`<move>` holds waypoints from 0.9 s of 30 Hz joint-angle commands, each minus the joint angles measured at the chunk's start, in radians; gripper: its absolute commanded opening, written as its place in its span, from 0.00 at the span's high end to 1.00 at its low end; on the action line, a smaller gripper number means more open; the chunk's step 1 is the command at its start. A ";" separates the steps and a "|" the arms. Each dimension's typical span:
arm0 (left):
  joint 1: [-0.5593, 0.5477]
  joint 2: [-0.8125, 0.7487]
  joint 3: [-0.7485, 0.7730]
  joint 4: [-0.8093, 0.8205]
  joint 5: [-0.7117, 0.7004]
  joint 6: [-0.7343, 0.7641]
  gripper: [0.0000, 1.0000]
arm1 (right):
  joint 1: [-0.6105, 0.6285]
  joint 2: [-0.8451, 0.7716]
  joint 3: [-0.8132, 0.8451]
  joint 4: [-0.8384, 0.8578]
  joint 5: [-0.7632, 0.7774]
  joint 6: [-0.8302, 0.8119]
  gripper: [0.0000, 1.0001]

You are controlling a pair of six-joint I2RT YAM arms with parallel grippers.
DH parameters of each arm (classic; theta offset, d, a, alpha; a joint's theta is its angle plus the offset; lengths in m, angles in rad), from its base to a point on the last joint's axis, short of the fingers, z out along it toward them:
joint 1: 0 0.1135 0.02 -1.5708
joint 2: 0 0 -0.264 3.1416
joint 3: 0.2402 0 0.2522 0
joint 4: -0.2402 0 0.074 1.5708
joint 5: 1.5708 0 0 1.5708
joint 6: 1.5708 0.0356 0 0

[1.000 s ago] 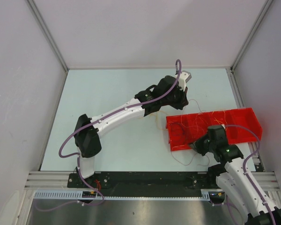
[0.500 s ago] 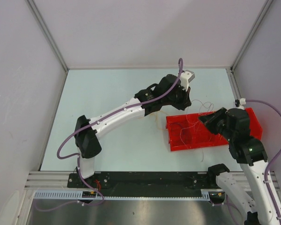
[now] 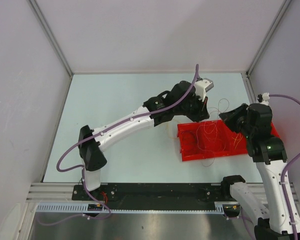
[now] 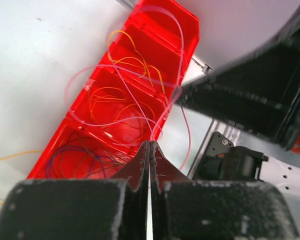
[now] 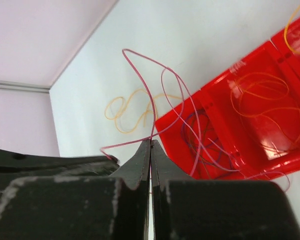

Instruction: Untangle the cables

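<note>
In red bin [image 3: 187, 151]: orange, purple cables [image 3: 210, 135]; left claw [image 4: 150, 142], right claw [image 5: 150, 141] both pinching pink cable [image 5: 125, 143].

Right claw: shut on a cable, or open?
Shut on the pink cable. In the right wrist view the right claw is closed with no gap, and the cable's strands run straight into its tips.

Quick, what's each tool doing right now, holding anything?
Left tool: closed, pinching a pink wire.
Right tool: closed, pinching a pink wire too.
</note>
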 commanded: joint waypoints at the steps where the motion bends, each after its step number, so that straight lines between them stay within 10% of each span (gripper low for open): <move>1: -0.027 -0.056 0.043 0.037 0.080 0.000 1.00 | -0.028 0.016 0.121 0.063 -0.055 -0.055 1.00; 12: -0.039 0.056 0.438 -0.030 0.054 0.018 1.00 | -0.088 0.109 0.386 0.115 -0.136 -0.210 1.00; 27: -0.039 0.074 0.373 0.155 0.050 0.009 1.00 | -0.231 0.243 0.576 0.120 -0.256 -0.288 1.00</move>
